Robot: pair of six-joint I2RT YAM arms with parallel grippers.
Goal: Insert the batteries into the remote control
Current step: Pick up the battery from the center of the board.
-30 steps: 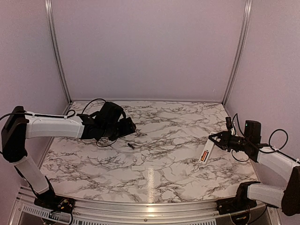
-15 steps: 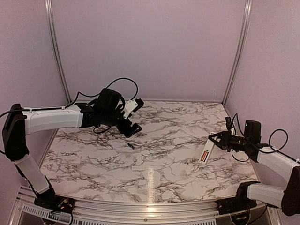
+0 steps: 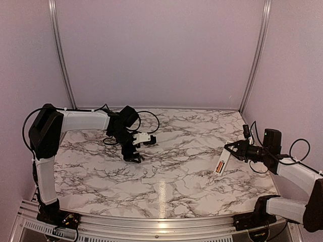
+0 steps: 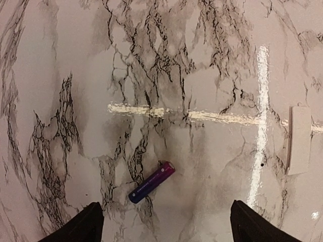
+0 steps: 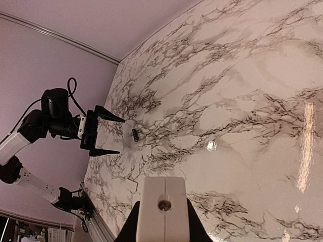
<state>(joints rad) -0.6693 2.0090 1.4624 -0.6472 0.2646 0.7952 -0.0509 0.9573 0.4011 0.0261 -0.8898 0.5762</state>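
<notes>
Left wrist: left tool (image 4: 165,203) wide open over battery (image 4: 151,182); right tool (image 3: 231,149) grips remote (image 3: 221,165).

The right gripper (image 5: 162,225) is clamping the end of the white remote (image 5: 162,209) at bottom centre. Across the marble table (image 5: 242,101), the left gripper (image 5: 121,135) is hovering with its jaws spread. A small dark battery (image 5: 135,134) is lying just below its tips.

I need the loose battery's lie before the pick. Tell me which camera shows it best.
Left wrist: the battery lies flat on the marble, full length and both ends clear. Right wrist shows only a small dark speck. In the top view the left gripper masks it.
</notes>
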